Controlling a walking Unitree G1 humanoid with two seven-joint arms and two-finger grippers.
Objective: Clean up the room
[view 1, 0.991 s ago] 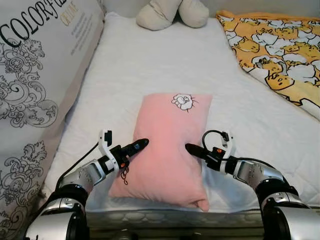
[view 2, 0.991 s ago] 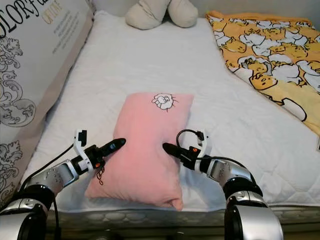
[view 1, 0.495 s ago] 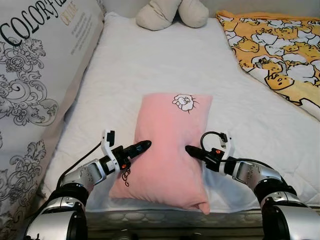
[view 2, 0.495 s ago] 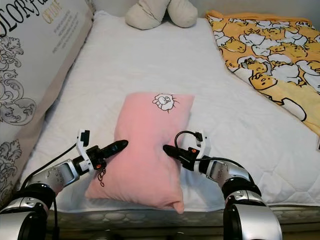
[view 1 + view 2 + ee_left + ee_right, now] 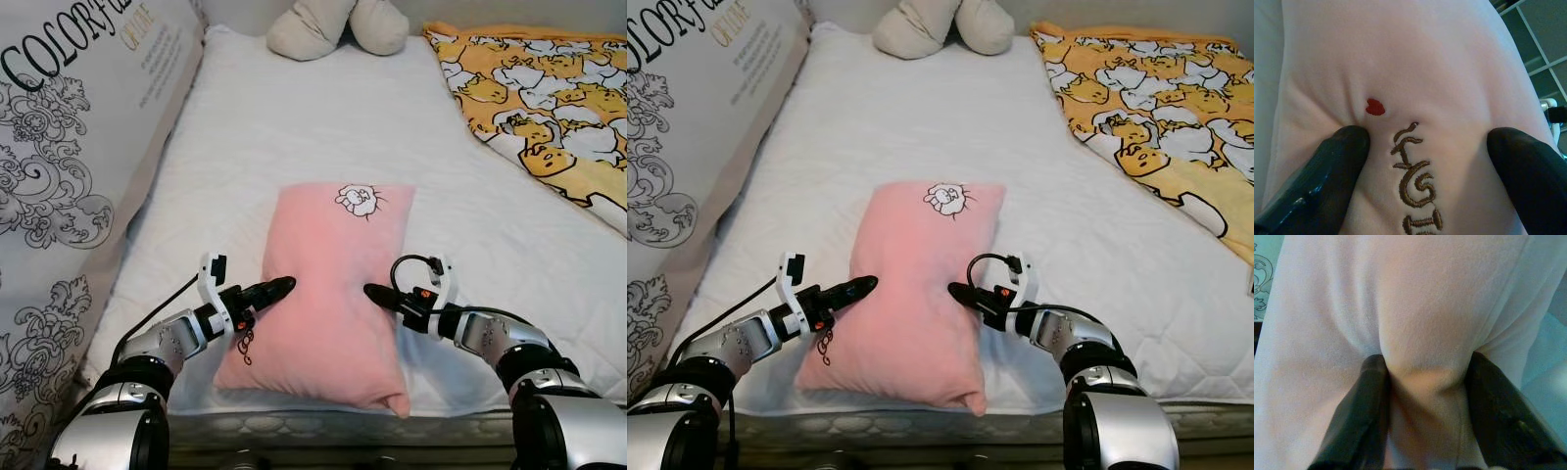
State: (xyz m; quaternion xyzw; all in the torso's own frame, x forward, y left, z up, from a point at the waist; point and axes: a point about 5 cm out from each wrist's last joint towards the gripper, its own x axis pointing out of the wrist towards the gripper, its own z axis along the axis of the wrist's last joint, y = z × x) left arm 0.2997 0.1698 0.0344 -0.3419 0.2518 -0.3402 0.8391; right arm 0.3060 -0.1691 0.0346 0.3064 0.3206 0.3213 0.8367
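Observation:
A pink pillow (image 5: 328, 264) with a small white embroidered figure lies on the white mattress (image 5: 294, 127), its near end at the bed's front edge. My left gripper (image 5: 277, 288) presses into the pillow's left side. In the left wrist view its fingers (image 5: 1342, 152) stand wide apart, open, flat against the fabric either side of brown embroidered letters (image 5: 1418, 191). My right gripper (image 5: 377, 293) presses into the pillow's right side. In the right wrist view a bulging fold of pink fabric (image 5: 1422, 377) is pinched between its fingers (image 5: 1369, 396).
A big cushion with printed lettering and grey scrollwork (image 5: 69, 147) leans along the bed's left side. A beige plush (image 5: 338, 24) sits at the far end. A yellow cartoon-print blanket (image 5: 539, 98) covers the right side. The mattress's front edge (image 5: 343, 426) runs just below the pillow.
Both grippers have stayed at the pillow's sides, the left tip edging slightly further in. The pillow has barely shifted.

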